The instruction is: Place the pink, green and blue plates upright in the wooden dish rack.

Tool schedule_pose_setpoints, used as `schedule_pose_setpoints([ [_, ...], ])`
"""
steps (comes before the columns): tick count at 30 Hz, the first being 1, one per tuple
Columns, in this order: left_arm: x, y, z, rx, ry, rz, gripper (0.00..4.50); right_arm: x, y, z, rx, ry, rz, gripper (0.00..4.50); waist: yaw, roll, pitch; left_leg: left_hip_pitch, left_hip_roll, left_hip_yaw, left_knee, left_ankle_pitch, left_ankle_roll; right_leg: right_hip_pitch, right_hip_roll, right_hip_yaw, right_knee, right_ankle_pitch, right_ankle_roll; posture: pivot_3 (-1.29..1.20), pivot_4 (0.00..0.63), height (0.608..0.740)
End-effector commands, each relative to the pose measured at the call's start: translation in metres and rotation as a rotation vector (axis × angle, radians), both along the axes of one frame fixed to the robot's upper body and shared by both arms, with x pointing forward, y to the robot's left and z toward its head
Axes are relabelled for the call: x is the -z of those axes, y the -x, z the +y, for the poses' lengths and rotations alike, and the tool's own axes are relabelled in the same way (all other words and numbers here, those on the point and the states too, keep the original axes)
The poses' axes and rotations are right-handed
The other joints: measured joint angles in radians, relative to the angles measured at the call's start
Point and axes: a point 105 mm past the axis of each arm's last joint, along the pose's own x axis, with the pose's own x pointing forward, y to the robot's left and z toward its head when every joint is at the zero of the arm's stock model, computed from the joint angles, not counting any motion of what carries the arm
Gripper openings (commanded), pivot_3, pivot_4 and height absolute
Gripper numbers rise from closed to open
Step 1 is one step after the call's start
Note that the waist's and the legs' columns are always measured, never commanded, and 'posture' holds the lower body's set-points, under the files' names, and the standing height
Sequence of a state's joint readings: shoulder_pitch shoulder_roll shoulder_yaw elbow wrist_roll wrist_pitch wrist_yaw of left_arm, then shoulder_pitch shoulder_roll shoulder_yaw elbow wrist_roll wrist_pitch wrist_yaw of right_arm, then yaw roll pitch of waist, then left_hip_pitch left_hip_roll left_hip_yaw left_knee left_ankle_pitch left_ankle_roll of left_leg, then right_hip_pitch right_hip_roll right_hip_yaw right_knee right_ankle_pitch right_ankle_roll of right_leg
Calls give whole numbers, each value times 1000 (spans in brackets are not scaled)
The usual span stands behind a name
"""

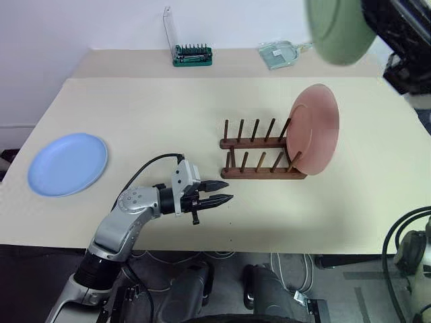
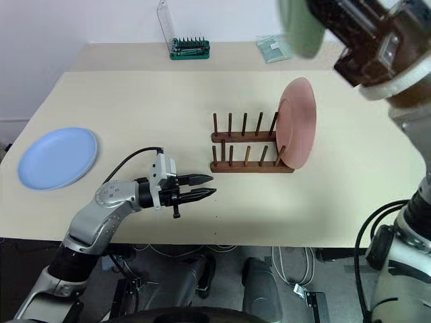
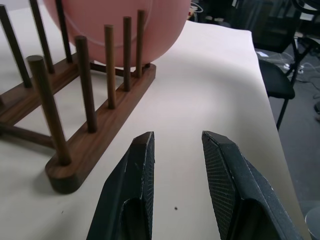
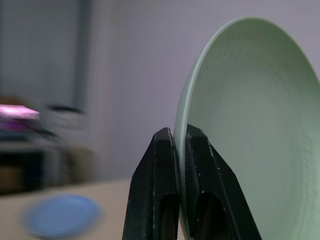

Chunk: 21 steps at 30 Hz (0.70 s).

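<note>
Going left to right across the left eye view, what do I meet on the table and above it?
blue plate → left gripper → wooden dish rack → pink plate standing in the rack's right end → green plate held up by the right gripper.

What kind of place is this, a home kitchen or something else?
Probably a lab or workshop, not a kitchen. The wooden dish rack stands on a plain beige table beside a green screwdriver-bit holder, with loose cables on the floor and an office chair nearby.
</note>
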State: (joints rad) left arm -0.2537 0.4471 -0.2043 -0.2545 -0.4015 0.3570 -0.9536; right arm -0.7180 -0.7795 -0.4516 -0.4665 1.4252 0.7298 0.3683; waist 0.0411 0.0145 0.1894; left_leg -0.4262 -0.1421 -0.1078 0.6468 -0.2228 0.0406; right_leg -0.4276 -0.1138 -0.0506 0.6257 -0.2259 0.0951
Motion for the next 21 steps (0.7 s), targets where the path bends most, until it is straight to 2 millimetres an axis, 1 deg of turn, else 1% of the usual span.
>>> schedule_pose_setpoints([
  [1,-9,2,-1,6,17,-46,1527,10,3,12,-137,-131,155,79,-4,-2,-1,0,0,0,0,0,0,1,0,0,-1,0,0,0,150,740],
  [3,-9,2,-1,3,17,-46,1527,26,-4,20,-146,-153,256,79,-4,-2,-1,0,0,1,0,0,0,0,0,1,-1,0,0,0,150,740],
  [5,-9,3,-1,2,18,-45,1527,41,-13,22,-125,-182,349,79,-3,-2,-1,0,0,1,-1,0,0,-1,0,1,1,0,0,0,150,740],
  [7,-9,3,-2,1,18,-45,1527,48,-17,21,-107,-197,392,79,-3,-1,-1,0,0,1,-1,0,0,-2,0,1,2,0,0,0,150,740],
  [10,-10,3,-1,-4,18,-46,1527,71,-27,15,-68,-243,499,79,-2,-2,-1,0,0,1,-1,0,0,-3,0,1,2,1,1,0,150,740],
  [14,-10,3,0,-6,16,-46,1527,81,-30,6,-32,-286,539,79,-3,-1,-1,0,0,2,-1,0,0,-3,0,2,2,1,1,0,150,740],
  [18,-11,3,0,-7,16,-49,1527,91,-35,-4,24,-291,567,79,-3,-1,-1,0,0,1,-1,0,0,-2,1,2,2,1,1,0,150,740],
  [21,-11,3,-1,-7,17,-50,1527,96,-36,-8,35,-299,584,79,-3,-1,-1,0,0,2,-1,0,0,-2,1,2,2,0,1,0,150,740],
])
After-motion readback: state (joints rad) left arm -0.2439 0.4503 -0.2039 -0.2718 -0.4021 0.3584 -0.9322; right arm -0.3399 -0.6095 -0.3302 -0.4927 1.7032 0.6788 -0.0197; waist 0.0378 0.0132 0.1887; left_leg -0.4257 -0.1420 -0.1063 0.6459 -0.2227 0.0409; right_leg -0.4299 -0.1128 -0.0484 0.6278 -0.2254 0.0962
